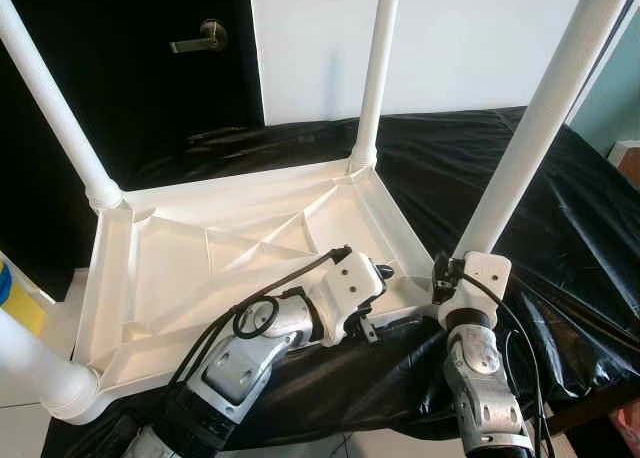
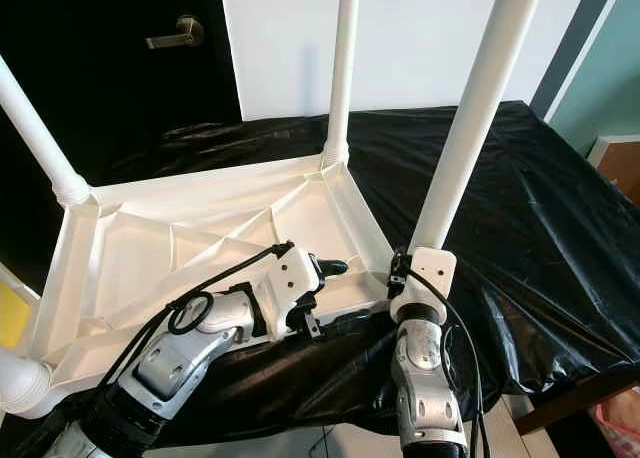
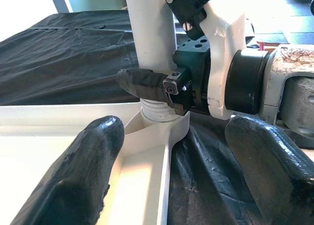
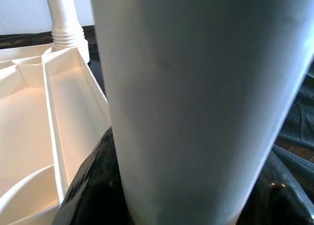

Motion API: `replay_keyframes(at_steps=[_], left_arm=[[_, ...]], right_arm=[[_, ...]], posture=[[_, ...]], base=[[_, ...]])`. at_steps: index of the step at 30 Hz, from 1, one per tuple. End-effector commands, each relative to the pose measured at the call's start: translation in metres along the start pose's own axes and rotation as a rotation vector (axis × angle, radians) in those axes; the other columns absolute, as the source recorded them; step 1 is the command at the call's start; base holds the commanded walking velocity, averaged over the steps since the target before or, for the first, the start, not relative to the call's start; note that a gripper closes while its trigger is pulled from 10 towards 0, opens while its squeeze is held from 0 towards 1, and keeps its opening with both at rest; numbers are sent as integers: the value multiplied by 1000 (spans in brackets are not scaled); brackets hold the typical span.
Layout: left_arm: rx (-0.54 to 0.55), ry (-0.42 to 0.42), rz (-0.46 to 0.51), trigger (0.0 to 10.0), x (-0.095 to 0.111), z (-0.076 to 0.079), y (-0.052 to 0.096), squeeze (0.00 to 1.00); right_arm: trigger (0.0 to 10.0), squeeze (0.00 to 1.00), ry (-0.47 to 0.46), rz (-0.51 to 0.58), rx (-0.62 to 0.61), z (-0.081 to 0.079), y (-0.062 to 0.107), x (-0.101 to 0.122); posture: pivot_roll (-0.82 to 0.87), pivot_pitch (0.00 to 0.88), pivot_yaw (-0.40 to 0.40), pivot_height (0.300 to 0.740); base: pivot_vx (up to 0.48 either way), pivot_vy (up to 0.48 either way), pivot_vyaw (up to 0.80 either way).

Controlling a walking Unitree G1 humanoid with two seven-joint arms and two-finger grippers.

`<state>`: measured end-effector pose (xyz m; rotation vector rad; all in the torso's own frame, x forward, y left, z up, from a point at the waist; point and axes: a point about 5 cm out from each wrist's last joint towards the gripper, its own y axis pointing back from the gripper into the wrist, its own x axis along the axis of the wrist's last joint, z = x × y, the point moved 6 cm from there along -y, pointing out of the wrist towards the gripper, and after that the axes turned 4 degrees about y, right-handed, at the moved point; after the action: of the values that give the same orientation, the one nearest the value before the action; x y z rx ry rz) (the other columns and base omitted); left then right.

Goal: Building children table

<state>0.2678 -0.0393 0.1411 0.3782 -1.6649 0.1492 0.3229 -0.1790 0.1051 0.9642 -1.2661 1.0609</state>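
table top (image 1: 230, 258): white moulded plastic, lying upside down on the black sheet, ribbed underside facing up, with raised rim and diagonal stiffening ribs.
near right leg (image 1: 540, 128): smooth white plastic tube standing upright at the tray's near right corner, its ridged threaded base sitting in the corner socket as the left wrist view shows.
right gripper (image 3: 162, 87): clamped round the bottom of the near right leg, one black finger pressed across the tube just above the thread; in the right wrist view the tube stands between both dark fingers.
left gripper (image 3: 181, 161): fingers spread apart and holding nothing, hovering over the tray's near rim, pointed at the socket and the right gripper.
far right leg (image 1: 375, 78): upright in the far right corner.
far left leg (image 1: 55, 113): upright, leaning slightly, with a ribbed collar at its socket.
near left leg (image 1: 35, 373): thick white tube at the near left corner, running out of the picture.
black sheet (image 1: 560, 208): glossy, crinkled plastic covering the work surface.
surroundings: dark door with a brass lever handle (image 1: 200, 38) behind, white wall (image 1: 460, 38) beside it; a yellow and blue object (image 1: 12, 298) at the left edge.
writing: none legible.
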Motion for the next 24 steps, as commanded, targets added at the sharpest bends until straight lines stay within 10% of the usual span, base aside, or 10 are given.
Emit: replay_keyframes(at_steps=[1,2,3,15,17,24], left_arm=[[-10,-6,-13,10000,-2,2,0,0],[-10,-6,-13,10000,-2,2,0,0],[-2,-6,-13,10000,-3,1,0,0],[55,-6,-11,10000,-8,-8,1,0],[82,5,-6,10000,-10,-12,1,0],[143,32,0,10000,-22,-21,2,0]], right_arm=[[10000,349,32,-57,10,-2,3,-16],[10000,349,32,-57,10,-2,3,-16],[10000,1000,28,-37,24,-1,3,-13],[10000,1000,37,37,104,10,5,-2],[10000,0,35,46,149,14,5,-2],[10000,0,30,94,282,13,5,3]], posture=[[-34,0,-15,740],[-34,0,-15,740],[-34,0,-16,740],[-37,0,-17,740],[-38,0,-16,740],[-41,0,-11,740]], base=[[0,0,0],[0,0,0],[0,0,0],[0,0,0],[0,0,0],[0,0,0]])
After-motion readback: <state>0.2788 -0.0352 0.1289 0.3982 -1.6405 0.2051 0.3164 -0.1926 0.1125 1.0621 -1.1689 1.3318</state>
